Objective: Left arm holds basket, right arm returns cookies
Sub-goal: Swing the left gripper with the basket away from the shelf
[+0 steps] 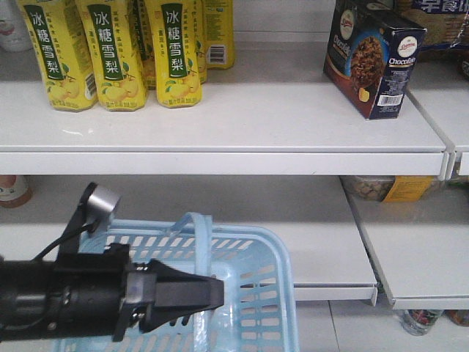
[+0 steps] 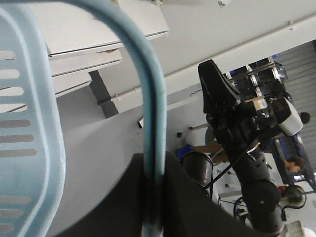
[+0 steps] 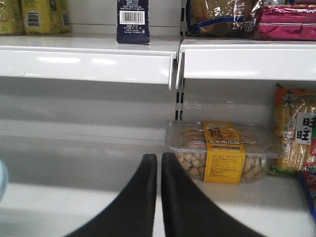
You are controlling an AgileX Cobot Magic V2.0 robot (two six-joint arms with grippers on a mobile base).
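The cookies, a dark box with a cookie picture, stand upright on the upper shelf at the right; the right wrist view shows their barcode side. The light blue basket hangs at the bottom in front of the lower shelf. My left gripper is shut on its hoop handle, which runs up between the jaws. My right gripper is shut with nothing in it, low in front of the lower shelf and well below the cookies. The right arm shows in the left wrist view.
Yellow bottles stand at the left of the upper shelf. A clear snack tub with a yellow label sits on the lower shelf just beyond the right gripper. Snack bags and packets fill the shelves to the right.
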